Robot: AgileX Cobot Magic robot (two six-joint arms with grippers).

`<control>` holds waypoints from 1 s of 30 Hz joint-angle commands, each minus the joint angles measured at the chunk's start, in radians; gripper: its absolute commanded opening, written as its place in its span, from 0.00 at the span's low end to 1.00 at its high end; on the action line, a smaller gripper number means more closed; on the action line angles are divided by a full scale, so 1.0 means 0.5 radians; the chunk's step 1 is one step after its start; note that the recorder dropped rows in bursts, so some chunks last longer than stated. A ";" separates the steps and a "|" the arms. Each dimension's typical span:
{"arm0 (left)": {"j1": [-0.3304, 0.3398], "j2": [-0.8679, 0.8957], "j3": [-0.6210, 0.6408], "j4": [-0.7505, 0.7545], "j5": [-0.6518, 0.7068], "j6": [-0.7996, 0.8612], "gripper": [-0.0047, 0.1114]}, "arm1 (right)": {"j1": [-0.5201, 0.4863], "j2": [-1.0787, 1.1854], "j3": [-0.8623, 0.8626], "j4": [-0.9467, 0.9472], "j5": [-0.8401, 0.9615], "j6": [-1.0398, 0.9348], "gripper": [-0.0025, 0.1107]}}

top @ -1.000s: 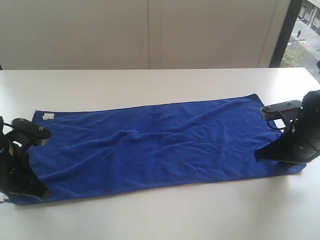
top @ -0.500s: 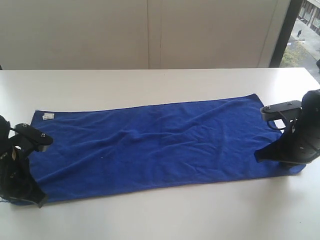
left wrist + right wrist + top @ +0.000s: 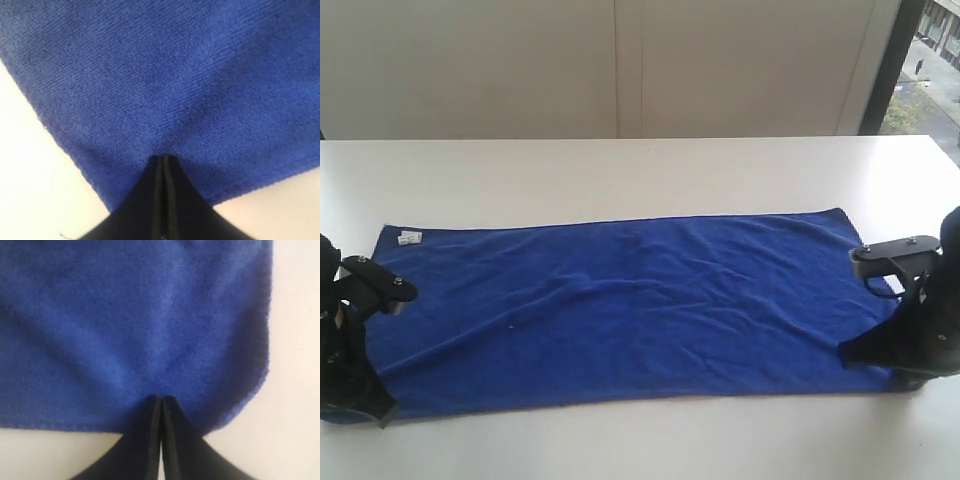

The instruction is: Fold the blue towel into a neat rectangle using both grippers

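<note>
The blue towel [image 3: 620, 300] lies spread out lengthwise on the white table [image 3: 620, 165], with its small white tag [image 3: 410, 237] at the far left corner. My left gripper [image 3: 386, 411] is shut on the towel's near left corner; the left wrist view shows the closed jaws [image 3: 162, 159] pinching blue cloth [image 3: 175, 75] just inside that corner. My right gripper [image 3: 845, 352] is shut on the near right corner. In the right wrist view its closed tips [image 3: 161, 399] bite the cloth [image 3: 125, 315] close to the rounded corner. Low wrinkles run across the towel's middle.
Bare white tabletop surrounds the towel, with a narrow strip [image 3: 640, 440] between it and the near edge. A pale panelled wall [image 3: 620, 60] stands behind the table, and a dark window frame [image 3: 885, 65] rises at the far right.
Both grippers have moved toward the near edge and slightly apart, dragging the towel with them. The cloth now lies flatter and more stretched, with fewer folds.
</note>
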 commanded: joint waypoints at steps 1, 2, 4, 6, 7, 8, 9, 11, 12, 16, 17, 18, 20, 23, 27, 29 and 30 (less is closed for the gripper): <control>-0.009 0.029 0.028 0.014 0.135 0.040 0.04 | 0.057 -0.076 0.104 -0.005 0.028 0.067 0.02; -0.009 0.029 0.028 0.014 0.150 0.040 0.04 | 0.059 -0.086 0.122 -0.006 0.020 0.077 0.02; -0.009 0.029 0.028 0.014 0.181 0.040 0.04 | 0.070 -0.099 0.167 -0.024 0.002 0.115 0.02; -0.009 0.029 0.028 0.018 0.212 0.040 0.04 | 0.070 -0.110 0.202 -0.027 -0.025 0.131 0.02; -0.009 0.029 0.028 0.026 0.221 0.040 0.04 | 0.070 -0.124 0.213 -0.027 -0.039 0.136 0.02; -0.009 0.029 0.028 0.034 0.225 0.040 0.04 | 0.070 -0.138 0.221 -0.027 -0.049 0.151 0.02; -0.009 0.029 0.028 0.034 0.225 0.040 0.04 | 0.070 -0.158 0.221 -0.027 -0.057 0.154 0.02; -0.009 0.029 0.028 0.037 0.225 0.040 0.04 | 0.078 -0.225 0.213 -0.027 -0.070 0.154 0.02; -0.009 0.029 0.028 0.036 0.214 0.040 0.04 | 0.078 -0.260 0.214 -0.027 -0.089 0.154 0.02; -0.009 0.029 0.028 0.036 0.140 0.040 0.04 | 0.078 -0.411 0.197 -0.027 -0.192 0.154 0.02; -0.009 0.029 0.028 0.036 0.130 0.036 0.04 | 0.078 -0.423 0.179 -0.038 -0.210 0.159 0.02; -0.009 0.029 0.028 0.036 0.124 0.036 0.04 | 0.078 -0.424 0.156 -0.052 -0.220 0.163 0.02; -0.009 0.029 0.028 0.027 0.114 0.036 0.04 | 0.069 -0.335 0.081 -0.102 -0.261 0.183 0.02; -0.009 0.029 0.028 0.011 0.115 0.036 0.04 | 0.069 -0.140 -0.065 -0.274 -0.163 0.277 0.02; -0.009 0.029 0.028 0.011 0.120 0.036 0.04 | 0.069 0.034 -0.107 -0.302 -0.117 0.290 0.02; -0.009 0.029 0.028 0.011 0.110 0.040 0.04 | 0.069 0.051 -0.107 -0.302 -0.095 0.290 0.02; -0.009 0.029 0.028 0.011 0.106 0.040 0.04 | 0.069 0.051 -0.107 -0.304 -0.084 0.290 0.02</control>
